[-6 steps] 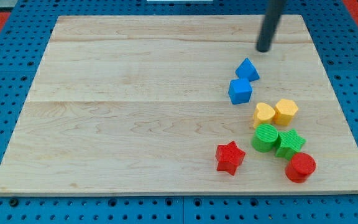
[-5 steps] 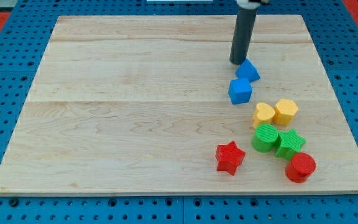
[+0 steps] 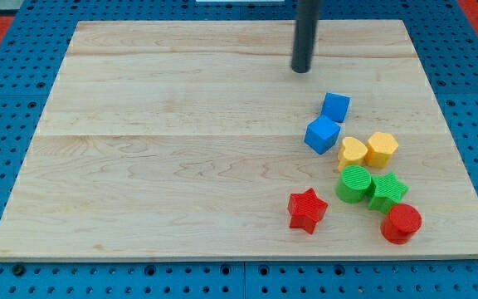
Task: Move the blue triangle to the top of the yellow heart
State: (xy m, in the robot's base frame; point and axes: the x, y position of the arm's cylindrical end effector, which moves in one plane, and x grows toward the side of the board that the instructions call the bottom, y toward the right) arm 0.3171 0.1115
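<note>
The blue triangle point(image 3: 335, 106) sits on the wooden table point(image 3: 181, 166) right of centre, nearer the right edge, just toward the top edge from the yellow heart point(image 3: 353, 152) but apart from it. A blue cube point(image 3: 322, 134) lies between them on the left, almost touching both. Beside the heart on the right is a yellow hexagon point(image 3: 382, 148). Toward the bottom-right corner cluster a green cylinder point(image 3: 354, 183), green star point(image 3: 386, 190), red cylinder point(image 3: 401, 223) and red star point(image 3: 307, 209). My tip point(image 3: 302, 70) stands apart from the triangle, toward the top edge, holding nothing.
</note>
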